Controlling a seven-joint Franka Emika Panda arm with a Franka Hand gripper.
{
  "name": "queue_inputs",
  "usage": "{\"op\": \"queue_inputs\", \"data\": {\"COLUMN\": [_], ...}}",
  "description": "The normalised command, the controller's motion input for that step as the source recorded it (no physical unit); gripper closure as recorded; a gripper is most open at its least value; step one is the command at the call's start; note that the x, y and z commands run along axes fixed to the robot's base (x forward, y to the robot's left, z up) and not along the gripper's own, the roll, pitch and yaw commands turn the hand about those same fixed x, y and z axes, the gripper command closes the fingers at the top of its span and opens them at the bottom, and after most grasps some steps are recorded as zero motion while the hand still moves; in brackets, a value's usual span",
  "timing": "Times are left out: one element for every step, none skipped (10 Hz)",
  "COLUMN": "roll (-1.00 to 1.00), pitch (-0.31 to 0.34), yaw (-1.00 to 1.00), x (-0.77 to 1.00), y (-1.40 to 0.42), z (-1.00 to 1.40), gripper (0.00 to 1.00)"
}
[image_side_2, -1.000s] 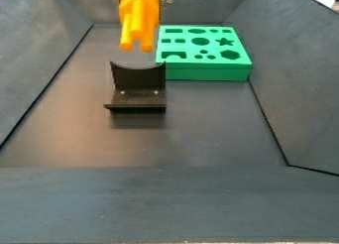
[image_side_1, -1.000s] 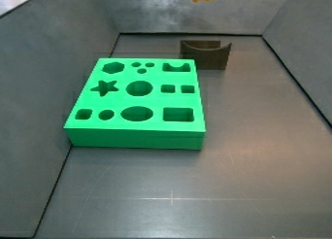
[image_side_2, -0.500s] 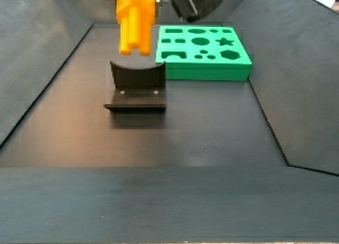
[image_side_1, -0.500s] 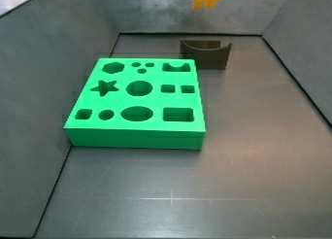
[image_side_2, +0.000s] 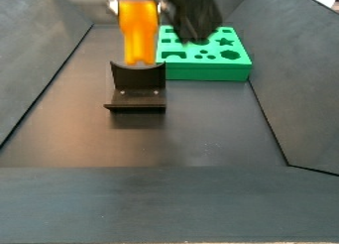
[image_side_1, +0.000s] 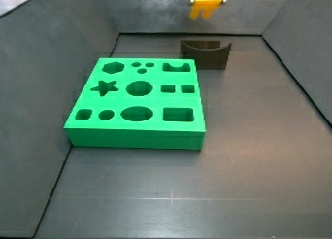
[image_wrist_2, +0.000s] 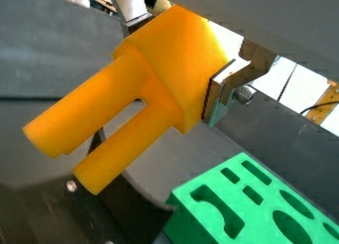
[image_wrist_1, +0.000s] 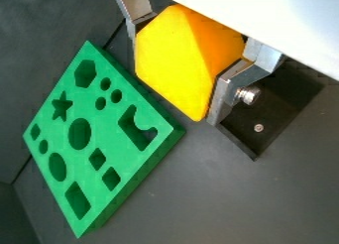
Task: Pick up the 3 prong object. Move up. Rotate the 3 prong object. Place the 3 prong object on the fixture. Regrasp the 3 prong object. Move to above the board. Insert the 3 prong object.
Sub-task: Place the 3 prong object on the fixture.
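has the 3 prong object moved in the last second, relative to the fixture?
Yes. In both side views the 3 prong object, held in the gripper, has come down toward the fixture; its lower end now sits near the fixture's top notch. The board is unchanged.

Even, moderate overhead light, no hard glare. Both side views soft and low-res; the bright green slab with cut-outs (image_side_1: 136, 100) casts a faint shadow. The gripper (image_side_2: 157, 2) up top is motion-blurred. In wrist views the close orange-yellow plastic piece (image_wrist_2: 133, 89) looks saturated, slightly soft; dark floor underexposed.
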Motion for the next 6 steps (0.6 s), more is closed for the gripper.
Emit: {"op": "queue_inputs", "data": {"roll": [-0.77,-0.56,-0.39,-0.31,-0.2,-0.18], "pitch": [0.329,0.248,0.188,0.148,0.052,0.009], "yaw": [-0.2,-0.26,-0.28,-0.29,-0.27,-0.25], "x": [0.18,0.2,0.21,0.22,0.23,0.2], "y": [0.14,0.14,0.14,0.14,0.14,0.13], "z": [-1.0,-1.0,-1.0,-1.0,-1.0,-0.88], "gripper": [1.0,1.0,1.0,1.0,1.0,1.0]}}
